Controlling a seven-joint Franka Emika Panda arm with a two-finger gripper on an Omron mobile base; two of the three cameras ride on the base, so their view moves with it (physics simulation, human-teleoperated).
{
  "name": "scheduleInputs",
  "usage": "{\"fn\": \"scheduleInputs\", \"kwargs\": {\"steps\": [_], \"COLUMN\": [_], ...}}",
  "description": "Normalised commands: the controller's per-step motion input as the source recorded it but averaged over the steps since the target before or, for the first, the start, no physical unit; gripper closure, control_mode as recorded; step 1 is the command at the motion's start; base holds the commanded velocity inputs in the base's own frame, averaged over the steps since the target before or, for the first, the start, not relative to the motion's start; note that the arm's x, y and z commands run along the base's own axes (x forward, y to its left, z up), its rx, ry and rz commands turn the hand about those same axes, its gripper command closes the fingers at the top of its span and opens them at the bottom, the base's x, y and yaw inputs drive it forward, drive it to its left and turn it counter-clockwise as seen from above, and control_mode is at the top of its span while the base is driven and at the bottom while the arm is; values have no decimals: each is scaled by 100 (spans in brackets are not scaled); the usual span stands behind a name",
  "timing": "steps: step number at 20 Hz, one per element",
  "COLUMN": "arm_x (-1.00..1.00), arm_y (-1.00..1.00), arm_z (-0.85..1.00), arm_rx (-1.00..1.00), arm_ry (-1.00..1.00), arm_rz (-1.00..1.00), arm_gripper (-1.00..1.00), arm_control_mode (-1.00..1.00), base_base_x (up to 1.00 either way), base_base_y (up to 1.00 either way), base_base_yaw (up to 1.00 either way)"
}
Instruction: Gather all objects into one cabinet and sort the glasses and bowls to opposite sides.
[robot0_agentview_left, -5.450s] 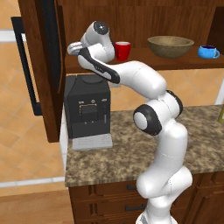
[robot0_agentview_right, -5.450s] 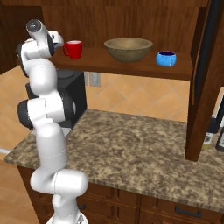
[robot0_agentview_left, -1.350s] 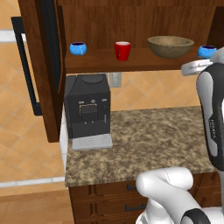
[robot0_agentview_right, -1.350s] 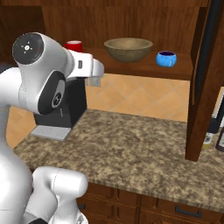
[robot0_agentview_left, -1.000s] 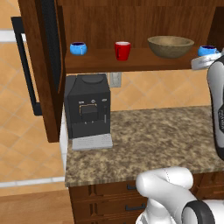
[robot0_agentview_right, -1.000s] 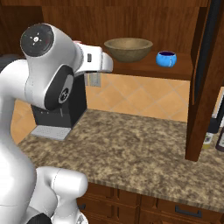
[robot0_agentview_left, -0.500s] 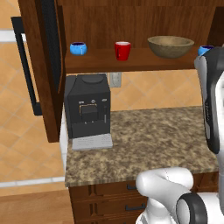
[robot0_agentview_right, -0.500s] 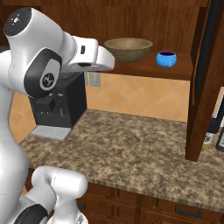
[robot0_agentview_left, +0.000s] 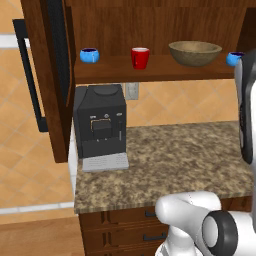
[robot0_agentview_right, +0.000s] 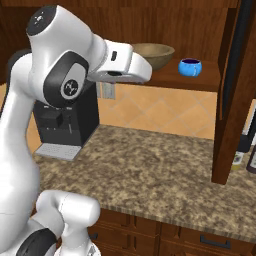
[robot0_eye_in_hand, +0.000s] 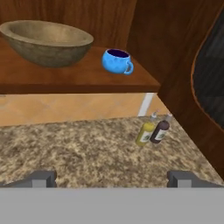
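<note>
On shelf: bowl (robot0_eye_in_hand: 46, 42), blue mug (robot0_eye_in_hand: 116, 61) | countertop bottles (robot0_eye_in_hand: 152, 130) | fingers (robot0_eye_in_hand: 112, 178) wide, empty

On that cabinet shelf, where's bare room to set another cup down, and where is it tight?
Widest bare stretch of the shelf: between the left blue mug and the red cup. A narrower gap lies between the red cup and the wooden bowl. It is tight at the right end, where the bowl and the right blue mug sit close together.
</note>
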Motion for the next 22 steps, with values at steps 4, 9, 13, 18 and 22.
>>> {"fn": "scheduleInputs", "kwargs": {"steps": [4,9,13,18,22], "arm_x": [1,26,34,35,13], "arm_y": [-35,-28,-14,-10,-35], "arm_z": [0,0,0,-10,-7], "arm_rx": [0,0,0,0,0], "arm_ry": [0,0,0,0,0], "arm_rz": [0,0,0,0,0], "arm_gripper": [-100,-100,-100,-100,-100], "arm_control_mode": [-100,-100,-100,-100,-100], "base_base_x": [0,0,0,0,0], "base_base_y": [0,0,0,0,0], "base_base_yaw": [0,0,0,0,0]}}
